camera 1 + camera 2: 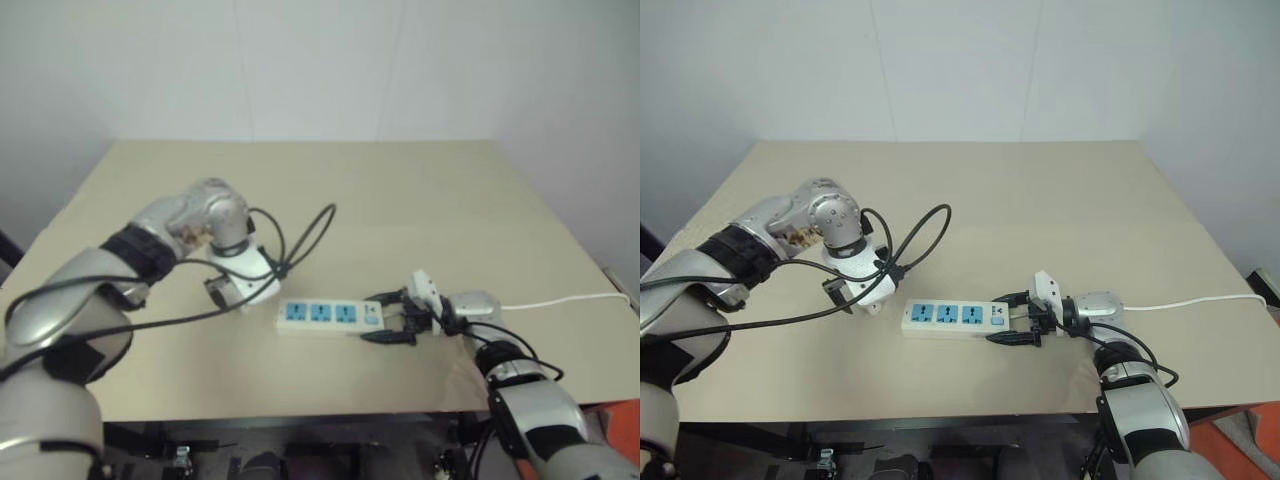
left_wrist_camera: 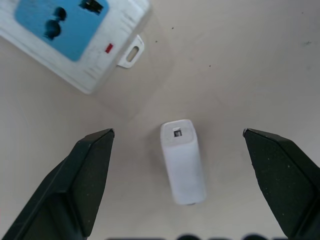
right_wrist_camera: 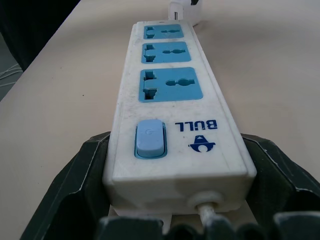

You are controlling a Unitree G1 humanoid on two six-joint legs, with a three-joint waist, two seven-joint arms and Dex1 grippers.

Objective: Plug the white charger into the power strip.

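Observation:
The white charger (image 2: 183, 165) lies flat on the tan table, a short rounded block with its square port end facing the power strip's near end. My left gripper (image 2: 178, 132) points straight down over it, open, one black finger on each side and both clear of it. In the head views this gripper (image 1: 235, 292) hangs just left of the power strip (image 1: 330, 315), a long white bar with three blue sockets. My right gripper (image 3: 175, 140) is shut on the strip's switch end, fingers (image 3: 82, 170) pressed against both long sides.
The strip's thin white cord (image 1: 560, 300) runs right toward the table's edge. Black cables (image 1: 310, 235) loop from my left wrist above the strip. The table's front edge (image 1: 300, 412) is close below the strip; the far half of the table (image 1: 400, 190) is bare.

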